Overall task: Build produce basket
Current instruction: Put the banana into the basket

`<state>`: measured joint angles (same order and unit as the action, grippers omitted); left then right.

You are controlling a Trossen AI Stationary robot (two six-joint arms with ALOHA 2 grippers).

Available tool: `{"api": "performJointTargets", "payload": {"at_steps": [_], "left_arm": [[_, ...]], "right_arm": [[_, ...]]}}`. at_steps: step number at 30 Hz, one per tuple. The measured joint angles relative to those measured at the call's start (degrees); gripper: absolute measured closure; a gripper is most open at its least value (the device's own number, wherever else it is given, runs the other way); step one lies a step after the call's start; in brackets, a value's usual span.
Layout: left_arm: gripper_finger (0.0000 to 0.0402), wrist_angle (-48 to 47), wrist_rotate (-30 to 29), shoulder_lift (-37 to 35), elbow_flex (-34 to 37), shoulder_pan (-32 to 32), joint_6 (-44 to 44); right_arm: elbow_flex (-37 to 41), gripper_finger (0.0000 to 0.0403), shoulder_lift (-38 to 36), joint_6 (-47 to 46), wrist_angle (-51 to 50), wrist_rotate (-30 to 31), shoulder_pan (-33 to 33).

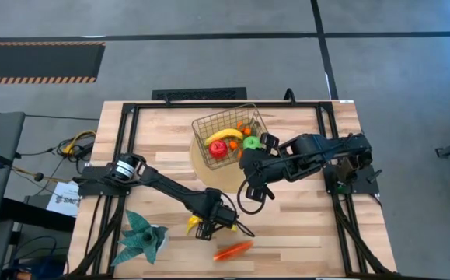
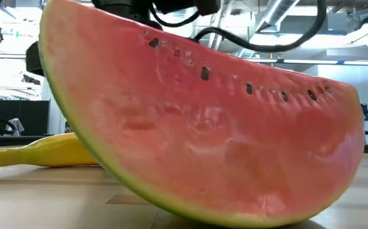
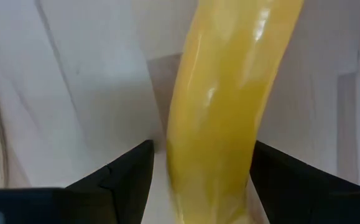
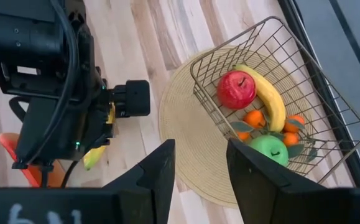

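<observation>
Filling almost the whole low view, a watermelon slice (image 2: 203, 127) lies on the wooden table (image 2: 44, 197), and behind it one yellow banana (image 2: 44, 151) rests flat on the boards. From above, the same slice (image 1: 233, 250) looks like a thin red-orange strip near the front edge of the table, just beside the left gripper (image 1: 209, 228).

That left gripper is low over the banana (image 1: 194, 224). In its own wrist view the two dark fingers (image 3: 120, 177) stand wide apart on both sides of the banana (image 3: 220, 106), with bare table visible between one finger and the fruit (so the fingers are not yet closed on it).

The basket (image 1: 228, 132) stands at the back middle of the table, on a round tan mat (image 1: 209, 167). Inside it lie a second banana (image 4: 270, 96), a red apple (image 4: 236, 89), a green apple (image 4: 268, 149) and orange tangerines (image 4: 254, 119).

The right gripper (image 1: 254, 190) hangs above the table, near the front of the mat, with its fingers (image 4: 158, 171) apart and nothing between them.

A teal spiky plant (image 1: 141, 237) lies at the front left corner.
</observation>
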<state>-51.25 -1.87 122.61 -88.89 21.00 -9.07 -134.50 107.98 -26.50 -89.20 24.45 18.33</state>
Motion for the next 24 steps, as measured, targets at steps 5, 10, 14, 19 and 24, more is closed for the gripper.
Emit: {"api": "performJointTargets", "payload": {"at_steps": [5, 10, 14, 19, 24], "left_arm": [[0.0161, -0.45, 0.09, 2.02, -0.23, 0.10, -1.24], [0.0183, -1.91, -0.06, 2.61, -2.38, 0.15, -2.40], [0.0258, -3.96, -0.57, 2.89, -4.99, 0.20, -2.39], [0.0291, -6.57, -3.30, 3.47, -8.81, 0.12, -1.50], [0.0291, -12.16, -7.33, 2.98, -15.99, 0.11, -0.67]], "right_arm": [[0.00, 0.0239, 0.00, -0.02, 0.24, 0.01, 0.00], [-0.01, 0.0240, 0.00, -0.04, 0.57, 0.02, 0.00], [0.00, 0.0243, 0.00, -0.40, 0.55, 0.02, 0.00], [-0.02, 0.0244, 0.00, -0.46, 0.65, 0.04, 0.00], [0.00, 0.0248, 0.00, -2.39, -0.77, 0.04, -0.96]]}}
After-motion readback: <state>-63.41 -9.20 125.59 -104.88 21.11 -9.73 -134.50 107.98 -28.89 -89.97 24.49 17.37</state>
